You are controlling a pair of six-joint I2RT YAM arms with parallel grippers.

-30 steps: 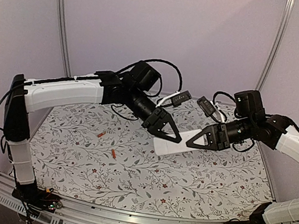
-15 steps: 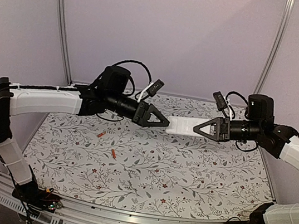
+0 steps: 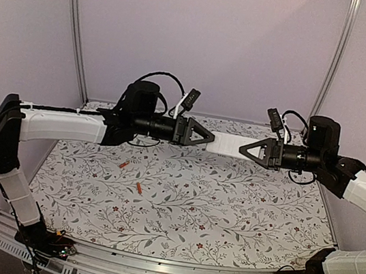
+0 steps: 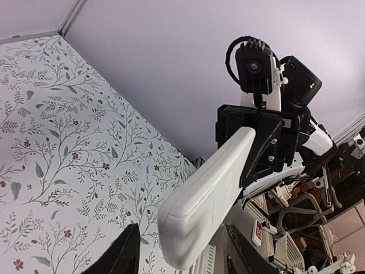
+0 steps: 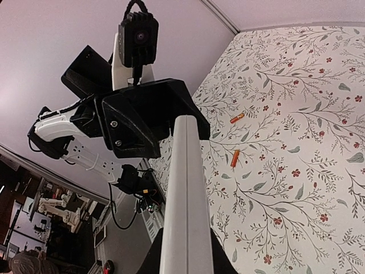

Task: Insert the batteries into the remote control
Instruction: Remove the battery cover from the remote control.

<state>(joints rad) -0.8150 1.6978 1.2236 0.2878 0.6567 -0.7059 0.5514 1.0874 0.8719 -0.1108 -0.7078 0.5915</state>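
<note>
On the left of the table (image 3: 227, 212) I see the two batteries (image 3: 123, 164) (image 3: 139, 187), lying well apart from each other and from everything else. They look tiny, smooth and round, so I expect them to roll or squirt out of a pinch. I would take each across its middle, jaws square to its length, closing gently.

Moving right, the left gripper (image 3: 207, 138) is raised off the table and reaches in level. Its fingers (image 4: 130, 257) straddle the near end of the remote (image 3: 226, 145). The left wrist view shows a sliver of table between one finger and the casing. I cannot tell whether it is pinching or only standing around that end.

The remote hangs in the air between the two arms, roughly level, narrow side edge towards the wrist cameras. I judge it light, stiff and hollow, with a slick plastic shell. A narrow hold at one tip will let it pivot, so I would grip across the flat faces, further in from the end. That hold must also keep off the battery bay. From these views I cannot make out the cover or say whether it is on.

At the right, the right gripper (image 3: 244, 148) is pressed together on the remote's other end and carrying it.
</note>
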